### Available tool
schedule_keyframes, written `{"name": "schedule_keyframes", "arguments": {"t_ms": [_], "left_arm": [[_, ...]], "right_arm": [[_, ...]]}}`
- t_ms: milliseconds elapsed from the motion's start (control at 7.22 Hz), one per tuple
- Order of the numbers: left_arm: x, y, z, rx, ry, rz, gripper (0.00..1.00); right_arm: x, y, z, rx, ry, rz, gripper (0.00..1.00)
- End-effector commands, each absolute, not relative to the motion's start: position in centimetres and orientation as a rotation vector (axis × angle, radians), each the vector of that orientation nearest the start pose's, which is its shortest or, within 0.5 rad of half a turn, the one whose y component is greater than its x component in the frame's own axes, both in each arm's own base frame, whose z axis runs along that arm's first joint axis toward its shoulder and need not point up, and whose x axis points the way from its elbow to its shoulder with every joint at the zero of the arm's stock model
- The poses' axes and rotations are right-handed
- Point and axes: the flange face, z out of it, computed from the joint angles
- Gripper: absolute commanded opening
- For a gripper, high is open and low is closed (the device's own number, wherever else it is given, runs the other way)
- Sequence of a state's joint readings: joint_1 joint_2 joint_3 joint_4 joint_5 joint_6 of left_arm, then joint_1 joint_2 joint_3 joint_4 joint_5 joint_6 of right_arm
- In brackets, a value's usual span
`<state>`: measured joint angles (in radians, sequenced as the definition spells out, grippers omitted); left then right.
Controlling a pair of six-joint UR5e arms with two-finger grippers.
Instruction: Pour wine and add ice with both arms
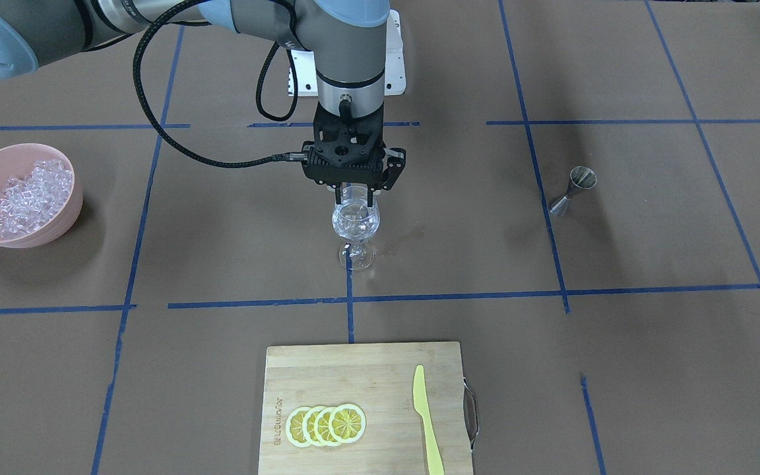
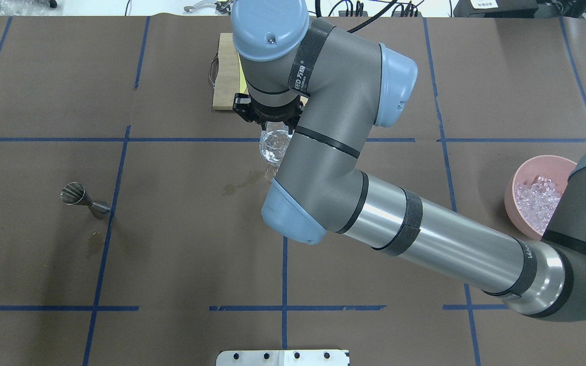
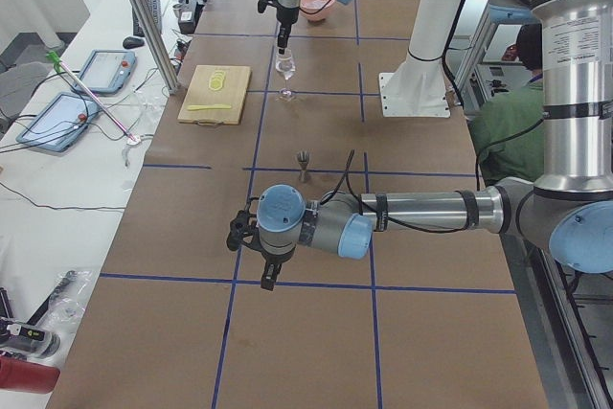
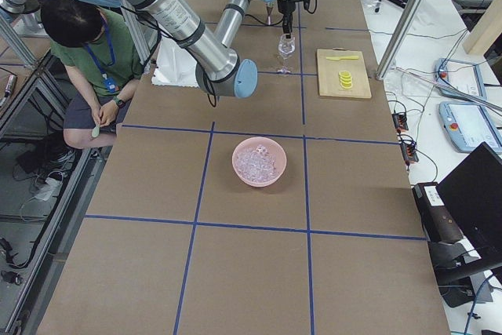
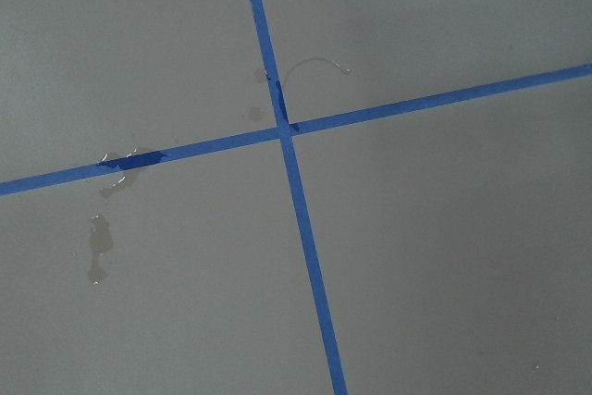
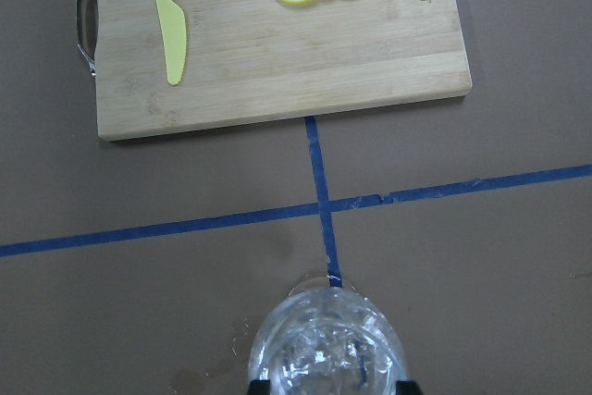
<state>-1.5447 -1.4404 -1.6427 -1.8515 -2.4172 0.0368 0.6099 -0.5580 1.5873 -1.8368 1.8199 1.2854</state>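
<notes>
**Right gripper** (image 1: 355, 196): hung directly over the clear stemmed wine glass (image 1: 355, 225) at mid-worktop. Its jaws were about half open, one finger on either side of the rim; contact could not be told. This was judged a position for dropping ice straight into the bowl of the glass.

**Clear ice chunks** (image 6: 326, 358): some lay in the glass. The rest were heaped in the round pink plastic bowl (image 1: 57, 227), well apart on the brown papered worktop (image 1: 617, 363).

**Wine**: not distinguishable among the ice.

**Left gripper** (image 3: 268, 280): hung far from the glass; whether it was open could not be told.

**Steel hourglass jigger** (image 1: 574, 190): stood upright, apart from the rest.

**Bamboo cutting board** (image 1: 367, 369): carried lemon slices (image 1: 326, 424) and a yellow plastic knife (image 1: 426, 422). None of these stood between the bowl and the glass.

**Wet patches** (image 2: 239, 184): lay beside the glass's foot.
</notes>
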Motion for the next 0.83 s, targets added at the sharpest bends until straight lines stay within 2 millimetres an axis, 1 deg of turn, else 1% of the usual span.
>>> {"name": "schedule_keyframes", "arguments": {"t_ms": [0, 138, 277, 415, 554, 692], "left_arm": [[-4.7, -44.9, 64.9, 0.214, 0.841, 0.153, 1.0], [-4.7, -44.9, 64.9, 0.214, 0.841, 0.153, 1.0], [-4.7, -45.0, 64.8, 0.217, 0.842, 0.156, 1.0], [-4.7, -45.0, 64.5, 0.222, 0.842, 0.159, 1.0], [-4.7, -45.0, 64.8, 0.217, 0.836, 0.157, 1.0], [-4.7, -44.8, 65.3, 0.207, 0.838, 0.153, 1.0]], "right_arm": [[-51.3, -49.0, 4.9, 0.116, -0.792, 0.209, 1.0], [-50.9, -48.7, 4.4, 0.12, -0.806, 0.197, 1.0], [-49.4, -49.1, 4.3, 0.127, -0.796, 0.192, 1.0], [-47.0, -50.7, 5.2, 0.147, -0.773, 0.161, 1.0], [-42.7, -51.9, 8.3, 0.16, -0.772, 0.124, 1.0], [-37.4, -52.4, 12.6, 0.177, -0.767, 0.071, 1.0]]}}
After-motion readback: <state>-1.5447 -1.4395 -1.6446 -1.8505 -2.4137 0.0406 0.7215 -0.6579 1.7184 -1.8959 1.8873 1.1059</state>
